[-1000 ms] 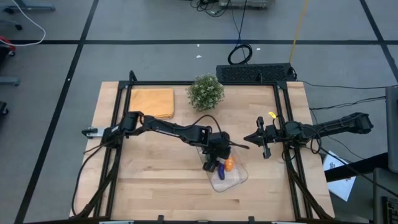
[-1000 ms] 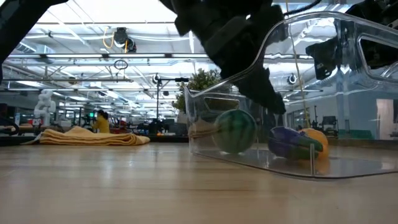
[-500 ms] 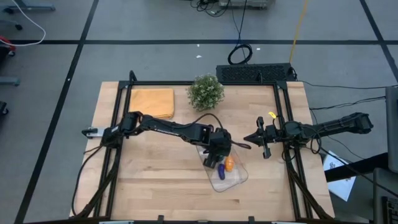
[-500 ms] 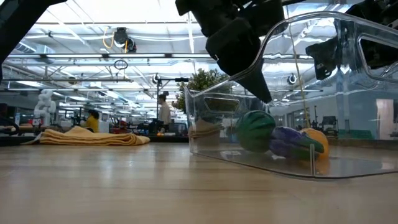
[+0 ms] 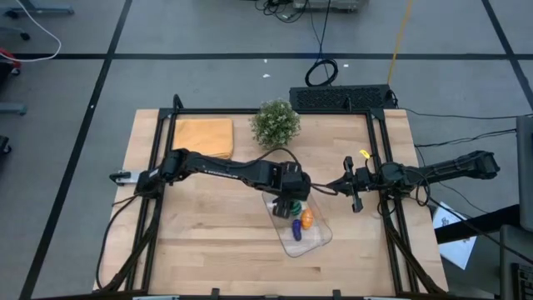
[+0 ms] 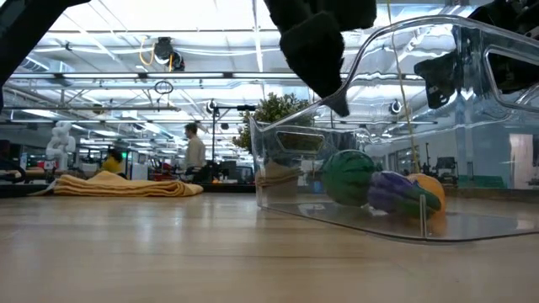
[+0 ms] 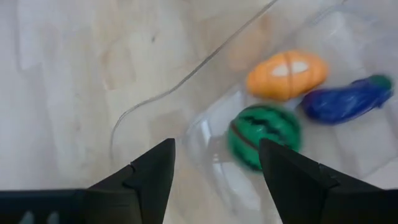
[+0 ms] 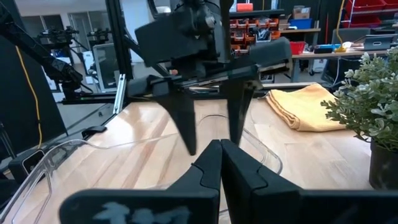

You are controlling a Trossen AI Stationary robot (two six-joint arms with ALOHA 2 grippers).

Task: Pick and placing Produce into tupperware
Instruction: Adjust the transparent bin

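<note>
The left arm reaches across the wooden table [image 5: 200, 242], its left gripper [image 7: 214, 171] spread open and empty above the clear rectangular plastic tupperware [image 5: 299, 227]. Inside lie the round green striped ball [image 7: 264, 132], the orange piece [image 7: 286, 74] and the elongated purple piece [image 7: 347, 101]. The right gripper [image 8: 219, 149], fingers pressed together, waits near the table's right edge.

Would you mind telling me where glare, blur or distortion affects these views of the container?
Low view: ceiling lights glare off the tupperware wall, and its curved plastic warps the room behind. Left wrist view: the watermelon ball is smeared by blur, and the clear rim is faint against the table. High view: even lighting, no strong glare.
</note>
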